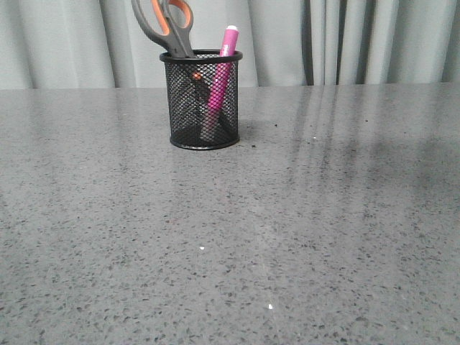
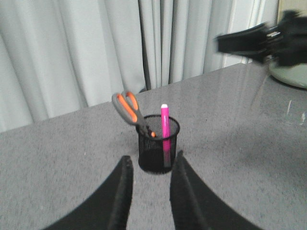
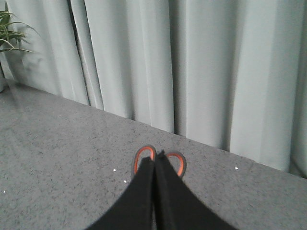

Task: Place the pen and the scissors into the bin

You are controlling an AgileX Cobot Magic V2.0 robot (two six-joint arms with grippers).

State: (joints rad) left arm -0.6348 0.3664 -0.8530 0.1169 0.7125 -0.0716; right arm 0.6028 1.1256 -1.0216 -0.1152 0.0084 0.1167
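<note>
The black mesh bin (image 1: 188,115) stands upright at the back of the grey table. The grey scissors (image 1: 167,25) with orange-lined loops stand in it, handles up, leaning left. The magenta pen (image 1: 219,79) stands in it too, leaning right, cap end above the rim. No gripper shows in the front view. In the left wrist view my left gripper (image 2: 152,158) is open and empty, short of the bin (image 2: 149,155), with scissors (image 2: 128,108) and pen (image 2: 165,122) inside. My right gripper (image 3: 156,160) is shut and empty; the scissors' loops (image 3: 144,155) show beyond its tips, and the bin is hidden behind its fingers.
Grey curtains hang behind the table's far edge. My right arm (image 2: 259,43) shows blurred in the left wrist view, well apart from the bin, above a pale green rounded object (image 2: 290,74). A potted plant (image 3: 9,28) stands off the table's corner.
</note>
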